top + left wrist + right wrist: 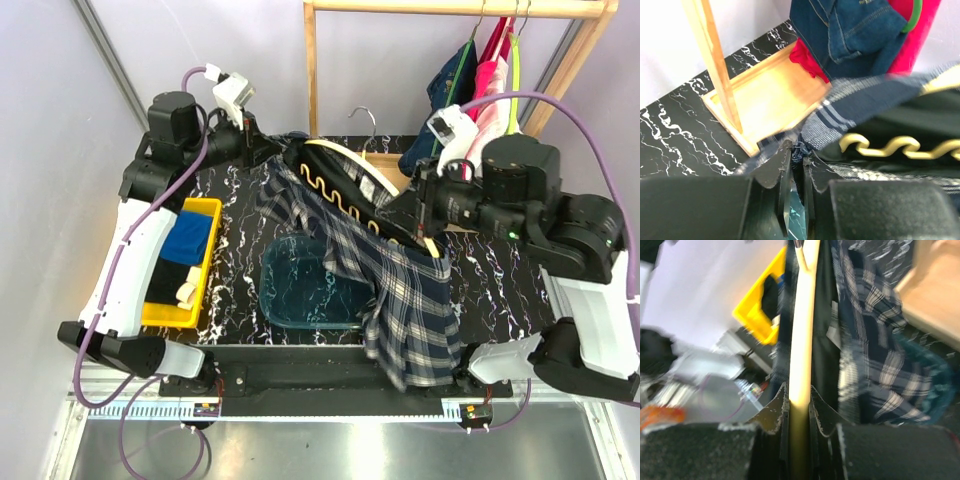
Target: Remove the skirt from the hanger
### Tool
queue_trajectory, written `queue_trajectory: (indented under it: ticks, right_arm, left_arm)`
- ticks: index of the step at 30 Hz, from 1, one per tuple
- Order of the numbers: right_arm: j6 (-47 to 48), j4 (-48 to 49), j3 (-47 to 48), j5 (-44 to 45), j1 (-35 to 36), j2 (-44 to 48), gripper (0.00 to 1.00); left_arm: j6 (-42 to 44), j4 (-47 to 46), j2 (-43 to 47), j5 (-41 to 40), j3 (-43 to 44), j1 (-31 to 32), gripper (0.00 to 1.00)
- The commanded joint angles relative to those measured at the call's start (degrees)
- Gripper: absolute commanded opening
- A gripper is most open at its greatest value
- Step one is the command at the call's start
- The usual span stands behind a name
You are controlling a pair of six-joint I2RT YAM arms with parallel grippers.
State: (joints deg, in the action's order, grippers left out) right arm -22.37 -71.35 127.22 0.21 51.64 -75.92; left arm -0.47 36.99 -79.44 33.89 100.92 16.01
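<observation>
The tartan skirt (412, 300) hangs off the cream half-moon hanger (345, 180), which is held tilted above the table's middle. My left gripper (270, 152) is at the hanger's far-left end. In the left wrist view it (799, 152) is shut on a bunched edge of the skirt (865, 102), beside the hanger's wavy bar (890, 146). My right gripper (402, 212) is at the hanger's right end. In the right wrist view it (800, 397) is shut on the hanger's cream bar (802, 330), with the skirt (875, 345) draped to its right.
A teal see-through tub (300, 290) sits under the skirt. A yellow bin (207, 210) with cloths stands at the left. A wooden rack (312, 70) at the back holds a denim garment (452, 85), a red one and a green hanger; its base (770, 97) lies just beyond the left gripper.
</observation>
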Motion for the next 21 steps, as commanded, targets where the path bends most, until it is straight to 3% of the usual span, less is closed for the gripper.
queue_trajectory:
  ticks: [1,3,7,14,16,17,18,19,20,21]
  right_arm:
    - [-4.0,-1.8,0.8,-16.1,0.7,5.1,0.00]
    - [-6.3,-2.1,-2.1,-21.3,0.7,5.5,0.00]
    - [-6.5,-3.5,-0.7,-20.1,0.7,5.9,0.00]
    - [-5.2,-14.7,28.7,-10.9,0.7,1.7,0.00]
    - [-5.8,-8.6,26.7,-7.9,0.7,5.4,0.00]
    - [-6.4,-4.7,19.5,-7.4,0.6,7.7,0.00]
    - [-6.8,-0.2,14.6,-7.0,0.7,12.9,0.00]
    - [-7.3,8.1,10.0,-7.1,0.6,15.1,0.00]
    - [-8.1,10.9,3.2,-7.1,0.6,16.8,0.00]
    - [-8.3,12.4,1.5,-7.7,0.6,17.8,0.00]
  left_arm:
    - [1.4,-2.7,-3.6,-5.9,5.9,-4.5,0.13]
    - [1.1,-2.8,-5.8,-6.1,9.2,-5.3,0.13]
    - [0.6,-2.7,-8.1,-5.1,11.8,-5.4,0.14]
    - [2.9,-2.8,-9.3,-10.6,8.8,-7.0,0.10]
    - [3.8,-2.8,-8.8,-10.8,5.6,-7.7,0.10]
    - [3.8,-2.5,-8.5,-10.0,4.3,-7.8,0.11]
    - [3.5,-2.3,-8.1,-8.6,3.1,-7.8,0.28]
    - [2.0,-2.2,-6.9,-6.7,1.0,-7.6,0.57]
    - [1.2,-1.9,-6.3,-2.4,0.2,-7.2,0.96]
    - [0.7,-1.8,-5.6,-1.9,-0.2,-6.5,0.99]
